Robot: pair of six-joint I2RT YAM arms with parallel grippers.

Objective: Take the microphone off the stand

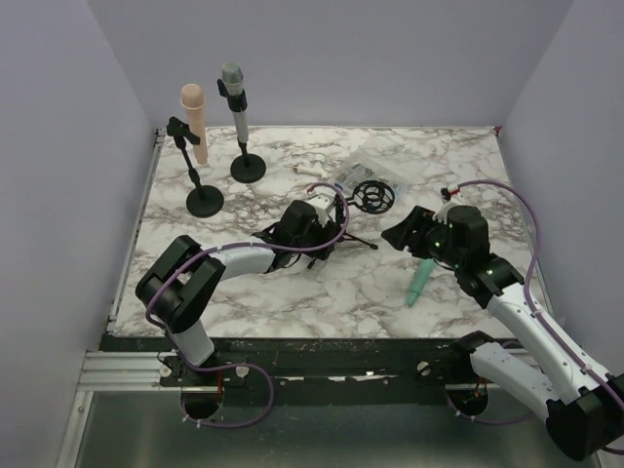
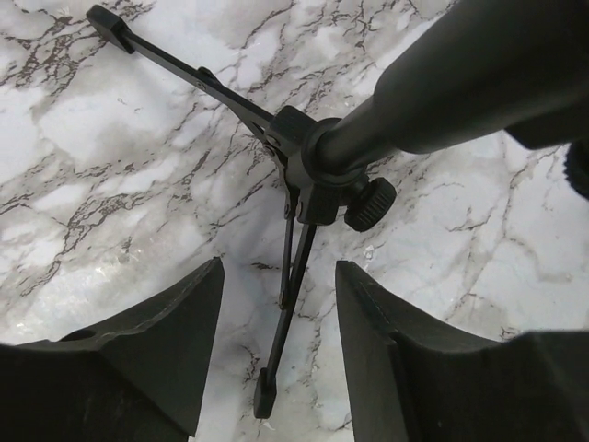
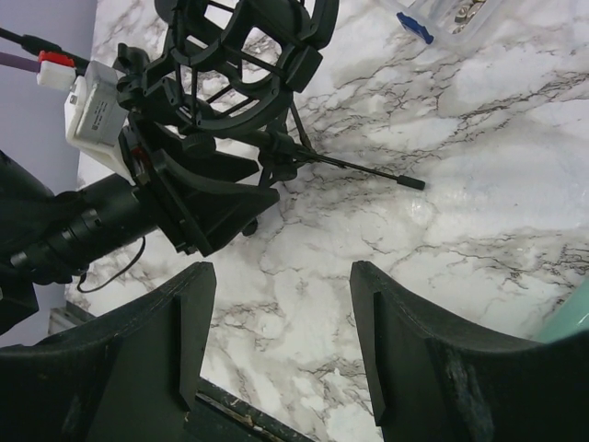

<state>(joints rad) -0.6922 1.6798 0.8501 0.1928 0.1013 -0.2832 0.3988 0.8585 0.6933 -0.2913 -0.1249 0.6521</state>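
Observation:
A black tripod stand (image 1: 356,237) with an empty ring shock mount (image 1: 371,195) stands mid-table. My left gripper (image 1: 327,244) is open at its base; in the left wrist view one tripod leg (image 2: 287,308) lies between the fingers (image 2: 175,341), untouched, below the hub (image 2: 317,170). A teal microphone (image 1: 419,283) lies on the table beside my right gripper (image 1: 402,234), which is open and empty; its teal edge shows in the right wrist view (image 3: 572,322). The shock mount (image 3: 239,55) is also in that view.
A peach microphone (image 1: 194,115) and a grey microphone (image 1: 234,97) sit on round-base stands at the back left. A clear plastic bag (image 1: 366,168) and a small white object (image 1: 310,169) lie behind the tripod. Walls enclose three sides.

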